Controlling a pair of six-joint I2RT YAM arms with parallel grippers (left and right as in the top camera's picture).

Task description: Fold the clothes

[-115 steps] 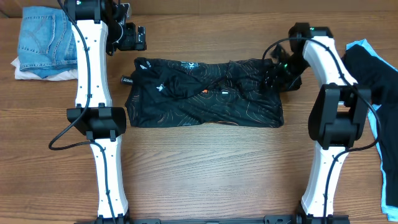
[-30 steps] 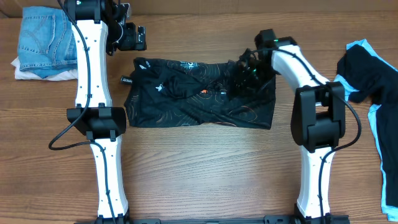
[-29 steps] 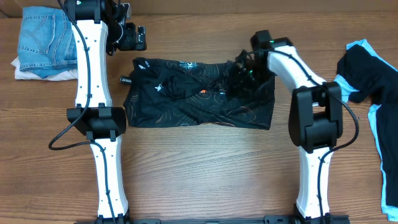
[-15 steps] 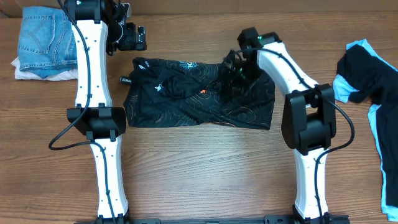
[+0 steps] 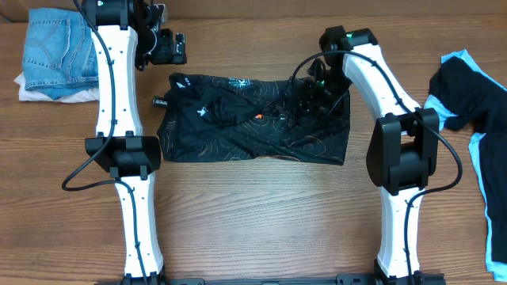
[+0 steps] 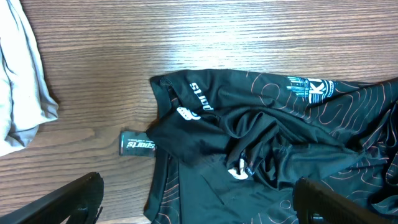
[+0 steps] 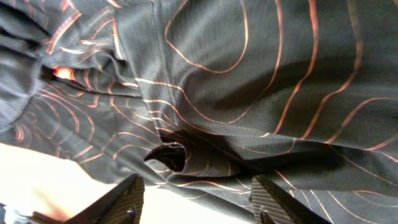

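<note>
The clothes are a black jersey [image 5: 253,127] with thin orange contour lines, lying crumpled mid-table, and a black-and-light-blue garment [image 5: 475,103] at the right edge. My right gripper [image 5: 310,93] hangs over the jersey's right part. In the right wrist view the jersey [image 7: 249,81] fills the frame and the right gripper [image 7: 202,205] is open, a fold edge lying behind the gap. My left gripper [image 5: 176,49] is off the jersey's far left corner. In the left wrist view the left gripper [image 6: 199,211] is wide open above the jersey [image 6: 267,149], holding nothing.
Folded blue jeans [image 5: 55,47] lie on white cloth [image 5: 40,93] at the far left corner; that white cloth [image 6: 18,81] also shows in the left wrist view. A small dark tag [image 6: 137,144] lies beside the jersey's left edge. Bare wood table [image 5: 261,214] spreads in front.
The right gripper carried the jersey's right edge leftward, then opened and let it go, its arm swinging back a little right. The left arm has not moved.
</note>
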